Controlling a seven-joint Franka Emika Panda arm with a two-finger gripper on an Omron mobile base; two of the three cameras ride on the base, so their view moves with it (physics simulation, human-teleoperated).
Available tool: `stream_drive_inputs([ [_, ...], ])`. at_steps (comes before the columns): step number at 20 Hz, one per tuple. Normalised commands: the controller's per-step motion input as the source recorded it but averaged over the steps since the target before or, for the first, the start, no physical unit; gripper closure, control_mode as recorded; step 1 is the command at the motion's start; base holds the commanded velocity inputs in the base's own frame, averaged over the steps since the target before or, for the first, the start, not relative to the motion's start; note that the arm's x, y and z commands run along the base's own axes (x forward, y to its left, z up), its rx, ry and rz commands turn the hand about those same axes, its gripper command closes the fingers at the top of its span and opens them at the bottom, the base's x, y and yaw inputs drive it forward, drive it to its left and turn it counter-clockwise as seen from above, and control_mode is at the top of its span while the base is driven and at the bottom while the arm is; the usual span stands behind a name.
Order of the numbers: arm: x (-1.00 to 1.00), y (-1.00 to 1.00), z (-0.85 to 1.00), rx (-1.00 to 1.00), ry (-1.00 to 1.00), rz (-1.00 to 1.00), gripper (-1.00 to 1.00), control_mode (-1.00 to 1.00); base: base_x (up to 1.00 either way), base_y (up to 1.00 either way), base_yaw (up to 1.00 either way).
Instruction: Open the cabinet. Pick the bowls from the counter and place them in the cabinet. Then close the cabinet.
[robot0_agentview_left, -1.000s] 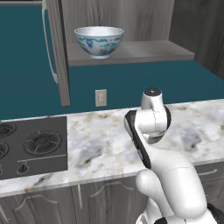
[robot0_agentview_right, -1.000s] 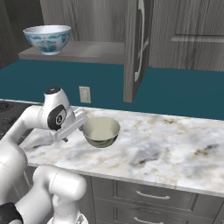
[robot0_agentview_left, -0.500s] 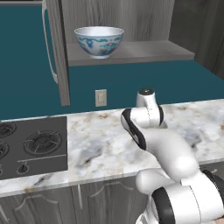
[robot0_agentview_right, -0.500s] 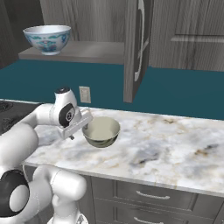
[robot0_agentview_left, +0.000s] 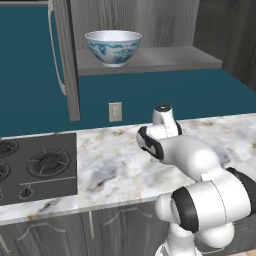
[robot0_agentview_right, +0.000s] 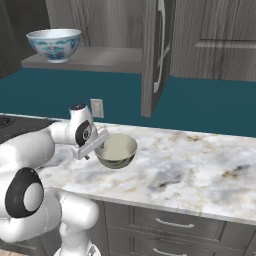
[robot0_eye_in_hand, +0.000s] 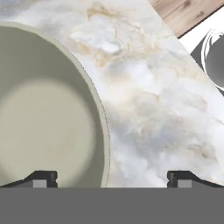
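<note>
Counter | arm has swung closer to cream bowl | fingers wide open astride rim, holding nothing

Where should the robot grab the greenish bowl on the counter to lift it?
Best by the rim, from above. The cream-olive bowl sits upright on the counter, round and too wide to span. The open gripper probably fits with one finger inside its thin wall and one outside.

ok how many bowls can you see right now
2. The white floral bowl sits on the shelf of the open cabinet; the cream-olive bowl is on the counter by the jaws. None seem hidden.
</note>
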Motion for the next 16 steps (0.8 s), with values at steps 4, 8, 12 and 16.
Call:
stream_drive_inputs([
  [4,0.35,0.0,-0.27,0.0,0.0,0.0,-1.0,-1.0,0.0,0.0,0.0],
  [8,0.34,0.0,-0.31,0.0,0.0,0.0,-1.0,-1.0,0.0,0.0,0.0],
  [12,0.31,0.0,-0.31,0.0,0.0,0.0,1.0,-1.0,0.0,0.0,0.0],
  [16,0.16,0.0,-0.31,0.0,0.0,-0.01,1.0,-1.0,0.0,0.0,0.0],
])
